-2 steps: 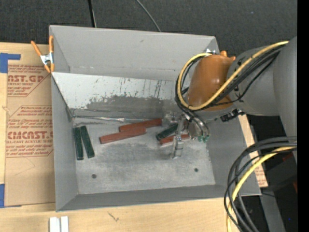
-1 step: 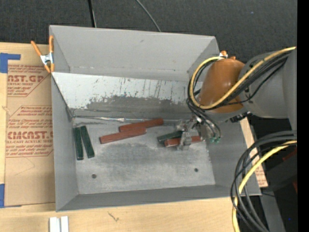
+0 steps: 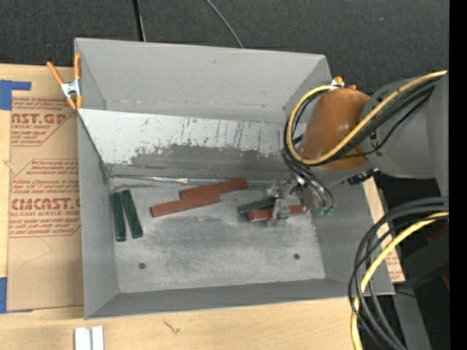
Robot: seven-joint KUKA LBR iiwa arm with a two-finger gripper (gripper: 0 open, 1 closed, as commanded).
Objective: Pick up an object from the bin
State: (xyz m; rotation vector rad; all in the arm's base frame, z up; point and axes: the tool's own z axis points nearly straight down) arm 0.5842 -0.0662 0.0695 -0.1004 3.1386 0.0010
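Note:
My gripper [image 3: 279, 208] is low over the right part of the bin floor, under the orange wrist cover. Its fingers stand around a small pile of short sticks there: a dark green stick [image 3: 252, 209] pointing left and a red-brown stick [image 3: 294, 211] lying beside and partly under the fingers. The fingertips look close together on this pile, but the metal parts hide the grip itself. Two longer red-brown sticks [image 3: 197, 199] lie roughly parallel in the middle of the floor, to the left of my gripper.
Two dark green sticks [image 3: 125, 214] lie side by side by the left wall. A thin metal rod [image 3: 146, 180] runs along the foot of the back wall. The arm and its yellow and black cables come in from the right.

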